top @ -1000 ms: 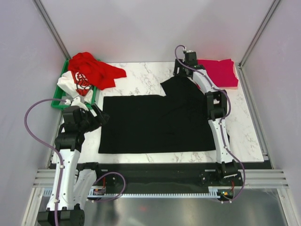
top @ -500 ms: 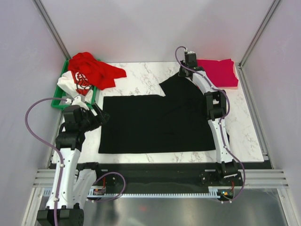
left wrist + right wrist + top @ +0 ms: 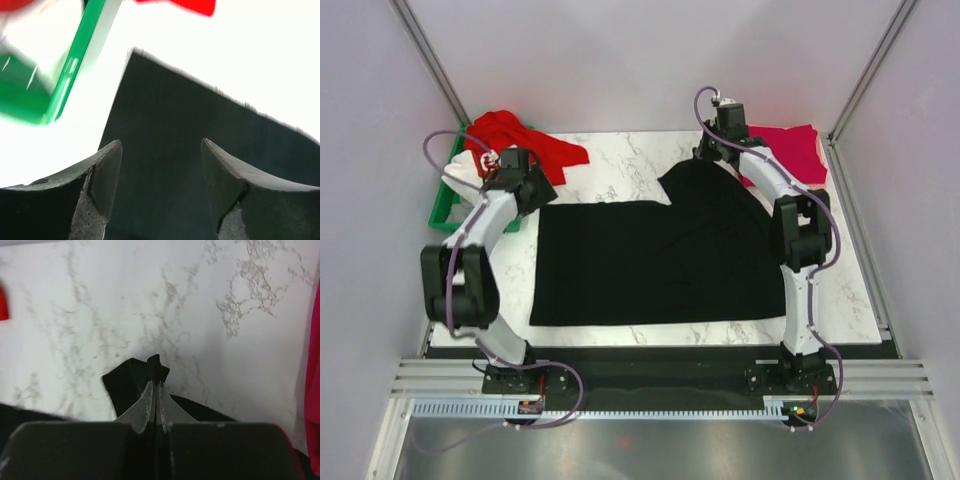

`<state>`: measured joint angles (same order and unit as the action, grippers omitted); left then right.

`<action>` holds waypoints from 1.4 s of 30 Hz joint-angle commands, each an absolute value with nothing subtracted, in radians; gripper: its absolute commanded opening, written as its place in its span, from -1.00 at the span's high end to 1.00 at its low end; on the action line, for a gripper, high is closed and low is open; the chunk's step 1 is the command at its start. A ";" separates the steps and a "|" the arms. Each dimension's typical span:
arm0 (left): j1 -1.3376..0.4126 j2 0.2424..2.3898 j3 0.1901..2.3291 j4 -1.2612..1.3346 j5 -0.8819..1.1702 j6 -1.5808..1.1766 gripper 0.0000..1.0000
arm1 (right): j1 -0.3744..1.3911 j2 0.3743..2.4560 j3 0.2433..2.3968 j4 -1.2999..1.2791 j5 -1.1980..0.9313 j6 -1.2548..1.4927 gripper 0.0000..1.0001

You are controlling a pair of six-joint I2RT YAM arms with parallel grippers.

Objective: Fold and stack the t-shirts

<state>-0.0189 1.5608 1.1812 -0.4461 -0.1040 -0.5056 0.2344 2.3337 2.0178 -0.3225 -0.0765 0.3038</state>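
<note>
The black t-shirt (image 3: 650, 260) lies spread on the marble table, its far right part raised in a flap. My right gripper (image 3: 713, 157) is shut on the tip of that flap; the right wrist view shows the fingers (image 3: 145, 402) pinching a peak of black t-shirt (image 3: 122, 382). My left gripper (image 3: 533, 197) hovers open over the shirt's far left corner (image 3: 165, 100), one finger (image 3: 107, 175) on each side, nothing held. The crimson-pink t-shirt (image 3: 785, 152) lies folded at the far right. A red t-shirt (image 3: 525, 145) and a white printed one (image 3: 455, 168) are heaped at the far left.
A green plastic bin (image 3: 445, 207) stands at the far left table edge, its rim (image 3: 75, 65) close to my left gripper. The red t-shirt hangs over its side onto the marble (image 3: 620, 160). Grey walls enclose the table on three sides.
The left arm has swung from the near left out to the black t-shirt's far left corner. The right gripper has shut on the shirt's far flap and lifted it slightly.
</note>
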 commanded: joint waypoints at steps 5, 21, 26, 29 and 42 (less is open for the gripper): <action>-0.020 1.922 1.531 -0.420 -0.161 -0.531 -0.37 | 0.253 2.010 1.732 -0.167 -0.141 0.357 1.00; -0.025 2.129 1.571 -0.498 -0.198 -0.511 -0.30 | 0.255 1.856 1.474 -0.080 -0.192 0.385 1.00; -0.023 2.167 1.624 -0.531 -0.175 -0.508 -0.23 | 0.255 1.833 1.428 -0.069 -0.201 0.388 1.00; -0.023 2.174 1.623 -0.537 -0.152 -0.512 -0.05 | 0.253 1.830 1.411 -0.058 -0.201 0.394 1.00; -0.023 2.122 1.611 -0.557 -0.064 -0.535 0.96 | 0.247 1.755 1.353 -0.069 -0.204 0.379 1.00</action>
